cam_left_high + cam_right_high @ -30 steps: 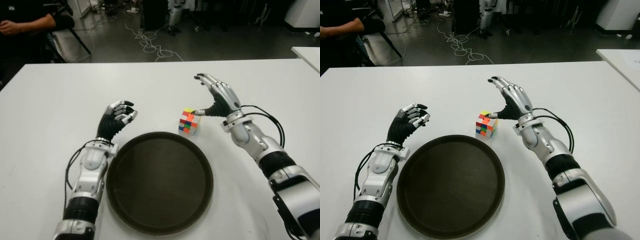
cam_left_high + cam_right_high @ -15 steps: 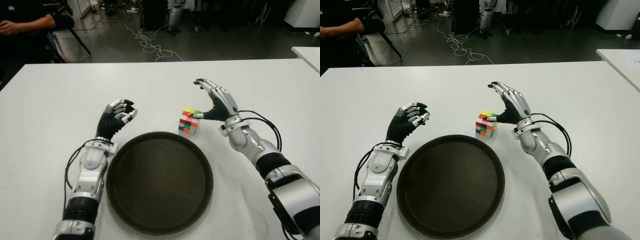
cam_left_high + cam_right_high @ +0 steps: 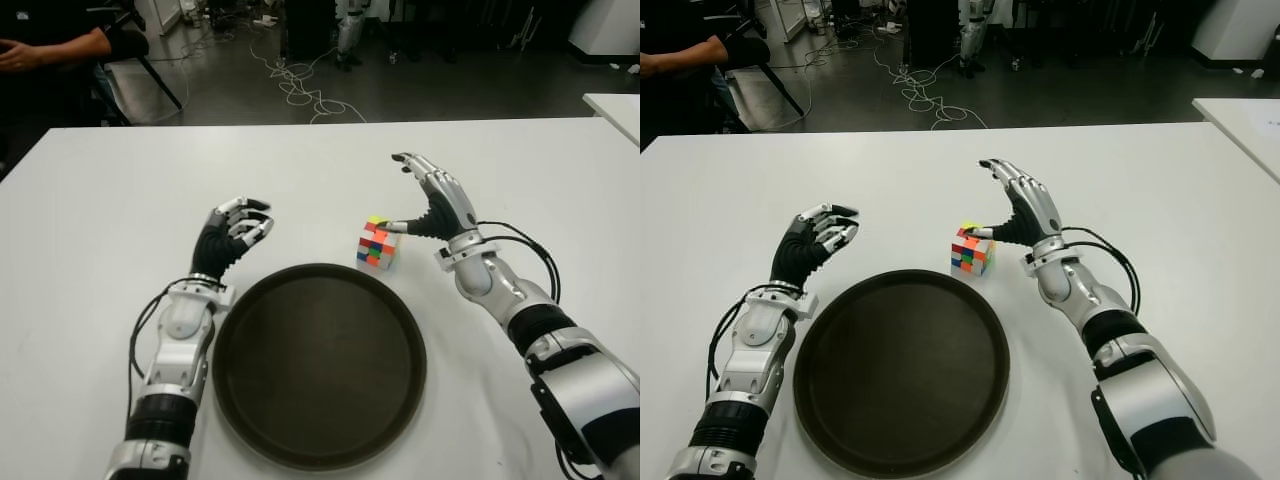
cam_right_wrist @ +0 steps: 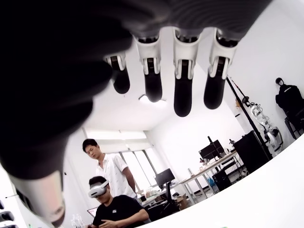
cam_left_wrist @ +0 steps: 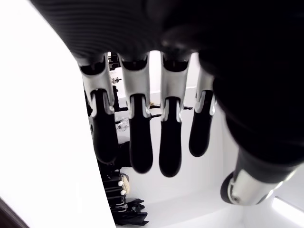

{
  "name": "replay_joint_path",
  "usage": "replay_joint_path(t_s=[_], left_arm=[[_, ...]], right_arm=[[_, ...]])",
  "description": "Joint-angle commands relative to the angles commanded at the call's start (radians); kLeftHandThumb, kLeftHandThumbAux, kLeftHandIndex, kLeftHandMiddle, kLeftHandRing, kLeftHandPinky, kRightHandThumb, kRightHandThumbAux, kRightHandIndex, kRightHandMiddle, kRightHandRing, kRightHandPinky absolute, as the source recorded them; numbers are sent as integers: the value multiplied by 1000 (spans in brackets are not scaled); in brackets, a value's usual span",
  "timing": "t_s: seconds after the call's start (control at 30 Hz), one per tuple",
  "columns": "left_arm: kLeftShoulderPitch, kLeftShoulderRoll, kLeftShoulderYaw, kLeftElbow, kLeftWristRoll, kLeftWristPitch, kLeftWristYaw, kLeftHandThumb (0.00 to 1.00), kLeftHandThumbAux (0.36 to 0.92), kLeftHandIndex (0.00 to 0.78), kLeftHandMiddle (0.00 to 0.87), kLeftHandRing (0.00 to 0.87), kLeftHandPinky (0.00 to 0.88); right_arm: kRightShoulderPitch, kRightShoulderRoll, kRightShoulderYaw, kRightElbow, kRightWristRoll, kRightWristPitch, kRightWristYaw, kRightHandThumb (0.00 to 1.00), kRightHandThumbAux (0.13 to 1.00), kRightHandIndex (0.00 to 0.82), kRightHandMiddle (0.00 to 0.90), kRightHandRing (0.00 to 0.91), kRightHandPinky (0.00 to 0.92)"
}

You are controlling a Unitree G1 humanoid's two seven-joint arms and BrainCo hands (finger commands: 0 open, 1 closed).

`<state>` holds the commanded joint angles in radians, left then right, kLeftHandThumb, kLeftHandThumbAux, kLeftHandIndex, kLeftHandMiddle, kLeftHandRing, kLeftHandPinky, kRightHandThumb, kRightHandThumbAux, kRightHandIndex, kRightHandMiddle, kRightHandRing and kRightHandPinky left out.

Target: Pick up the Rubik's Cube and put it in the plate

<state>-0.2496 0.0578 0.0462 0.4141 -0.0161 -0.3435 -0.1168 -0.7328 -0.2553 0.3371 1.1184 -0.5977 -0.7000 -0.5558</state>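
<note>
While the Rubik's Cube (image 3: 377, 243) stands on the surface (image 3: 100, 200) at the plate's (image 3: 318, 365) one o'clock, the spread right hand (image 3: 432, 196) thumbs it. Left hand (image 3: 231, 232) idles, loosely curled, at ten o'clock.

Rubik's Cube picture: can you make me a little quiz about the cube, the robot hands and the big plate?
1. True or false: the Rubik's Cube lies in the plate.
2. Which hand has its thumb at the cube? A. left hand B. right hand
3. Fill in: the cube stands on the white ___, just beyond the plate's far rim.

Key: 1. False, it is beside the plate. 2. B; its fingers are spread above the cube, nothing grasped. 3. table.
</note>
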Motion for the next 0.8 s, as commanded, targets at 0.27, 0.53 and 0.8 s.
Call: replay_joint_path(t_s=[0.27,0.53,0.8], left_arm=[[-8,5,-4,35,20,-53,13,140,649,125,175,197,229],[-7,4,-2,33,-10,-49,-24,6,600,75,111,98,109],[-6,5,-4,26,-28,-45,-60,0,574,34,52,21,41]], right_arm=[[-1,-1,-5,10,13,-40,-14,0,730,153,185,228,286],[-5,-1,-3,20,19,-44,-19,0,752,164,200,237,292],[-7,-1,-4,27,23,-62,-29,0,758,166,200,240,302]])
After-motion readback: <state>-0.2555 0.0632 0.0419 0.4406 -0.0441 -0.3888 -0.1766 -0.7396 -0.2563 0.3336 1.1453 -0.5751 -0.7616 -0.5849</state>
